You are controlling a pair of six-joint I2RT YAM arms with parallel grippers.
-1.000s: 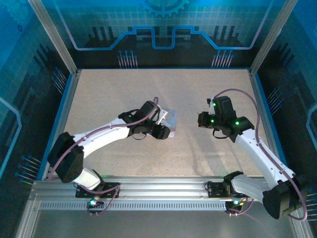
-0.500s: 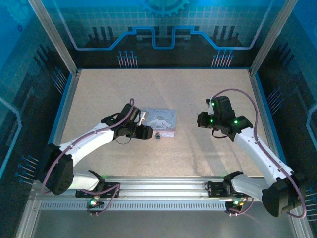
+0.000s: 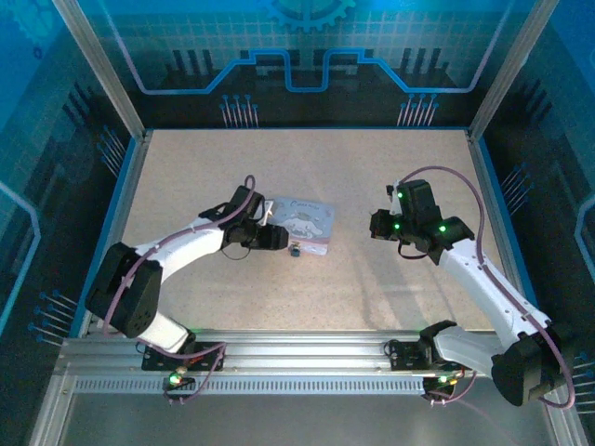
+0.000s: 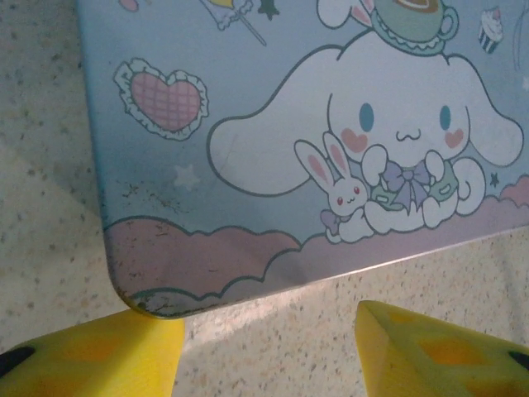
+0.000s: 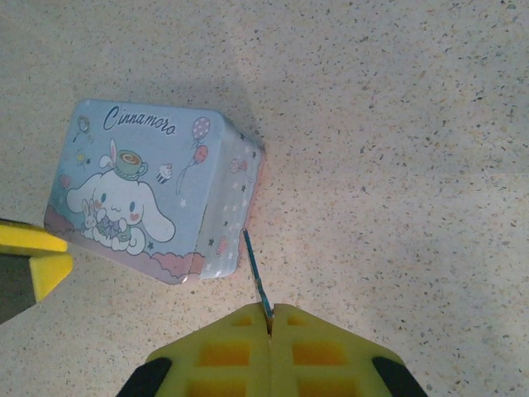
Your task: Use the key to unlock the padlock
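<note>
**Two grippers staged; key not yet at the padlock**

One table carries a pastel tin, lying flat with the printed lid up. The left gripper stands at the tin's left side. Its fingers are spread with nothing held between them, and one tip is touching or just beside a corner of the tin. This is judged a bracing position against sliding.

The right gripper hovers apart from the tin on its right. Its fingers are pressed together, pinching the key, whose blade projects toward the tin; this is judged ready for insertion.

The padlock sits against the tin's near edge, close to the left gripper. Whether it is fastened to the tin cannot be told, and the keyhole's orientation is not discernible.
</note>
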